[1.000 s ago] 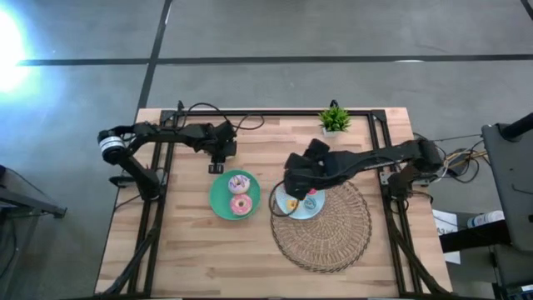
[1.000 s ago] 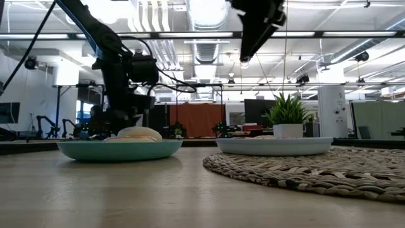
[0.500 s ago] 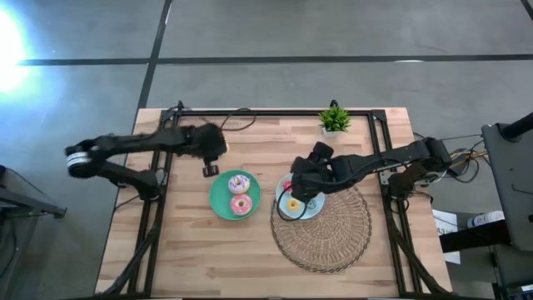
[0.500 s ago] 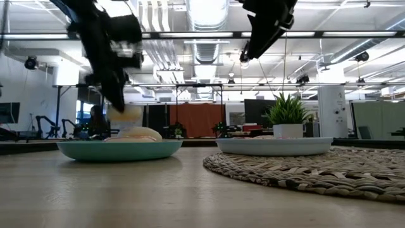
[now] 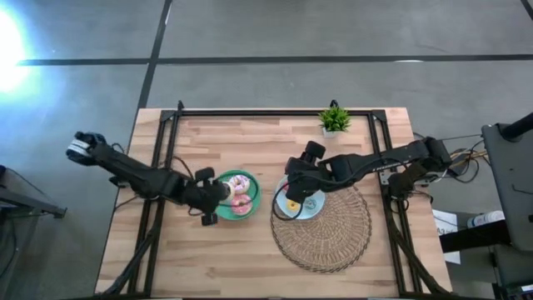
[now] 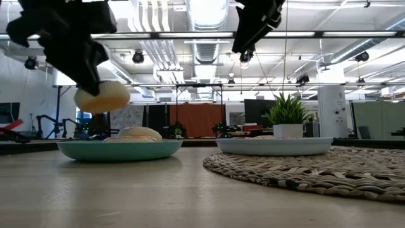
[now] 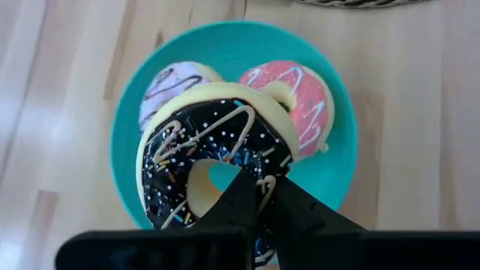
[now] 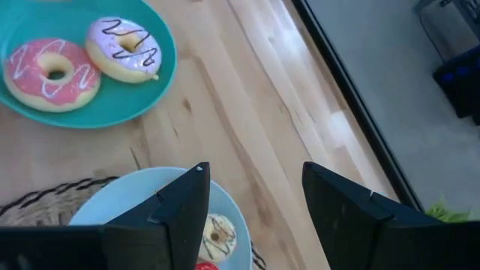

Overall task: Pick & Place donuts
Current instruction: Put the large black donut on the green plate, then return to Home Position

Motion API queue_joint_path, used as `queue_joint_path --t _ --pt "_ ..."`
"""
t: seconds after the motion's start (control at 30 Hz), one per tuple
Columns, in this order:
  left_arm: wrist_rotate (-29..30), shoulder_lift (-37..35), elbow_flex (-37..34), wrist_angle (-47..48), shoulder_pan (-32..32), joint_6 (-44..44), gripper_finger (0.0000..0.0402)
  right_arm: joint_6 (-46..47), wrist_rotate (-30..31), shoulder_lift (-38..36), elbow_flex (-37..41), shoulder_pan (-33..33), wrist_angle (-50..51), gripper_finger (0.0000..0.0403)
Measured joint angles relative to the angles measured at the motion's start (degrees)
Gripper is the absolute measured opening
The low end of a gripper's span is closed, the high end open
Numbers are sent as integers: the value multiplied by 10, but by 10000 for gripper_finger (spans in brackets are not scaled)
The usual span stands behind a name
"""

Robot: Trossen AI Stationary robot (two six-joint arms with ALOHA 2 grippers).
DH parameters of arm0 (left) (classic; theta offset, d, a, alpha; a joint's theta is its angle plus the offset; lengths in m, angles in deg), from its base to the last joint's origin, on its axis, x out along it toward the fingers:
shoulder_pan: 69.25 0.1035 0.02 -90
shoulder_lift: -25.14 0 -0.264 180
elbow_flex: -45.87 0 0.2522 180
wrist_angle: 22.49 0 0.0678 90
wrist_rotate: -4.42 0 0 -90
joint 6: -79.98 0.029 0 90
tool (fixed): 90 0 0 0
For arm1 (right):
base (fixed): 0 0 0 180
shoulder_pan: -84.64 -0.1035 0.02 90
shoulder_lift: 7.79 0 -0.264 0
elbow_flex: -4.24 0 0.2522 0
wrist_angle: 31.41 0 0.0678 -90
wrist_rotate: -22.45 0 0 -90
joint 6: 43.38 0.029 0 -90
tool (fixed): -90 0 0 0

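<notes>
Two pink-frosted donuts (image 5: 240, 193) lie side by side on the green plate (image 5: 218, 202) near the table's middle, one paler with dark squiggles (image 8: 124, 49), one deeper pink with white lines (image 8: 51, 64). At the plate's 9 o'clock edge the left gripper (image 5: 210, 197) is clamped on the dark brown donut (image 7: 212, 161); the left wrist view shows its fingers (image 7: 251, 206) pinching the ring's near side, the donut hanging above the plate and partly covering the two pink ones. That donut has chocolate icing with white sprinkles and cream drizzle over a pale body (the low view shows only its pale underside (image 6: 101, 97), lifted clear of the plate rim). Bare wooden table (image 5: 200, 258) lies open toward 6 o'clock and 12 o'clock of the green plate.

At 3 o'clock sits the light-blue plate (image 5: 310, 208) on the woven mat (image 5: 333, 237), with tiny donuts (image 5: 292, 204) on it, one small pale ring (image 8: 219, 233) clear in the right wrist view. Over that plate's 10 o'clock side hangs the right gripper (image 5: 296, 185), fingers partly open and empty. A potted plant (image 5: 335, 118) stands at the table's far edge.
</notes>
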Motion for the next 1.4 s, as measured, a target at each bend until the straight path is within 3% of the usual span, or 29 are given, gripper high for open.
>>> queue_joint_path --t 0.17,0.33,0.63,0.9,1.07,1.2,1.3,1.4 --pt "20 49 -16 -22 -11 -56 11 0 -2 0 -1 0 -7 206" --pt "25 79 -21 -23 -10 -88 64 7 -23 0 -1 -3 -7 206" --pt "18 33 -4 -25 -14 -93 143 8 -26 0 -2 -15 -9 205" --pt "10 13 -2 -5 -13 -97 151 4 -24 0 -2 -15 -9 205" --pt "9 -13 48 74 -14 -113 151 4 -25 0 -2 -15 -9 205" --pt "-1 -50 95 81 -14 -148 151 5 -61 -13 -1 -16 -1 205" --pt "5 -79 94 19 -14 -147 151 9 -61 -44 26 -16 -11 205" --pt "16 -105 36 -110 -12 -104 151 45 -63 -92 103 -14 -50 205"
